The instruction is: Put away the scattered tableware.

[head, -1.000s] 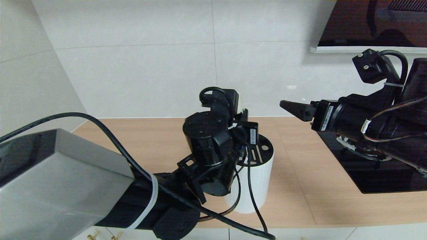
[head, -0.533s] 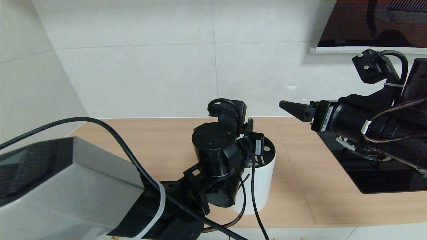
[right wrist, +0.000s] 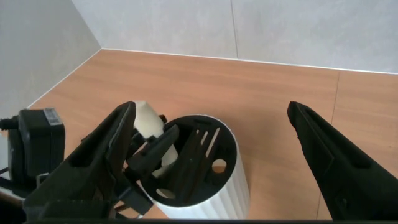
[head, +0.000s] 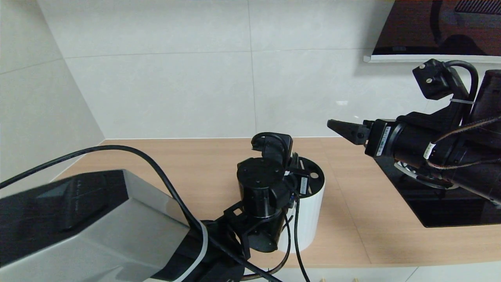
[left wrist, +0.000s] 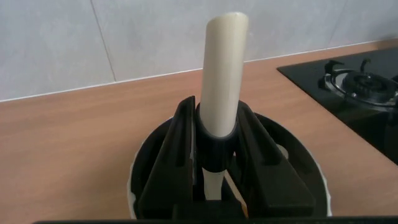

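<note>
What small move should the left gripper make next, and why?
Probably open the left gripper and let go. It is shut on the cream handle, which stands upright, and the handle's lower end seems to be inside the white holder, with the gripper close above its black top.

a wooden countertop runs along a back wall of large pale grey tiles and meets a side wall at its left corner. a black glass cooktop with a gas burner sits in its right end, beneath a dark range hood. white cabinet fronts lie below the front edge.
</note>
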Controlling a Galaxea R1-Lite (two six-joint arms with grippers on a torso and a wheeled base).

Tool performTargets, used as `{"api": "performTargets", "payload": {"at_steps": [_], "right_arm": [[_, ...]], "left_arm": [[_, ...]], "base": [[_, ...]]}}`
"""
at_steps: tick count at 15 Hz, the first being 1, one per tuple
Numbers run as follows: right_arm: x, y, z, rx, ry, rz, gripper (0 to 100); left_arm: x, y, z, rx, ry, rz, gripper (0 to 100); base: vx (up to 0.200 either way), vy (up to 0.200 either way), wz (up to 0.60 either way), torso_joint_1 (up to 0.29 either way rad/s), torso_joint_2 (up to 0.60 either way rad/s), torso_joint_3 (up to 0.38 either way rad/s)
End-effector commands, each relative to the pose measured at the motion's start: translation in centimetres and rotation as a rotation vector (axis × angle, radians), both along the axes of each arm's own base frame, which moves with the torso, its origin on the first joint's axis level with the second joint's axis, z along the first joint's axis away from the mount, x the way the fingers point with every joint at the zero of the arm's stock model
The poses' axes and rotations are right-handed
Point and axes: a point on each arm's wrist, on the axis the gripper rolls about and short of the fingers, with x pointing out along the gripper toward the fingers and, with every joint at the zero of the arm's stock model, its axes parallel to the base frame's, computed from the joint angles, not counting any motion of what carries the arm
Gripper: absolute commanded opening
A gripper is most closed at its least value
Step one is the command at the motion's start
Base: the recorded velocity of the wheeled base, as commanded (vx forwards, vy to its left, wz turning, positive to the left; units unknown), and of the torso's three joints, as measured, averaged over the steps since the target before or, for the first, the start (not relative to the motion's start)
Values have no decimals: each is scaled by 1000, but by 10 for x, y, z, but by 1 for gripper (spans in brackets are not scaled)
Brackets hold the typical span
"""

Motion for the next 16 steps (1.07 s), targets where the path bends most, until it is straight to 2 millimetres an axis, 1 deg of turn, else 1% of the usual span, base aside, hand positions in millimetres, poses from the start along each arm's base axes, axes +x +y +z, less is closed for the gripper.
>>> {"api": "performTargets", "payload": {"at_steps": [1, 2, 11, 12, 13, 14, 15, 16], "right_arm": [[0, 0, -1, -1, 2, 0, 100], [1, 0, -1, -2, 3, 0, 100], [1, 0, -1, -3, 4, 0, 100], [0, 0, -1, -2, 3, 0, 100], [0, 0, -1, -1, 2, 0, 100], [0, 0, -1, -1, 2, 0, 100], [-1, -1, 0, 1, -1, 0, 100], [-2, -1, -1, 0, 1, 0, 100]], "left_arm": [[0, 0, -2, 6, 5, 1, 0], [0, 0, -2, 6, 5, 1, 100], [-2, 3, 4, -5, -4, 1, 100], [-5, 6, 9, -11, -8, 1, 100], [-11, 13, 22, -27, -23, -7, 100], [-15, 18, 29, -38, -32, -10, 100], [-23, 28, 46, -64, -56, -33, 100], [-35, 44, 64, -90, -83, -74, 100]], "base": [[0, 0, 0, 0, 0, 0], [0, 0, 0, 0, 0, 0], [0, 0, 0, 0, 0, 0], [0, 0, 0, 0, 0, 0], [0, 0, 0, 0, 0, 0], [0, 0, 0, 0, 0, 0], [0, 0, 0, 0, 0, 0], [0, 0, 0, 0, 0, 0]]}}
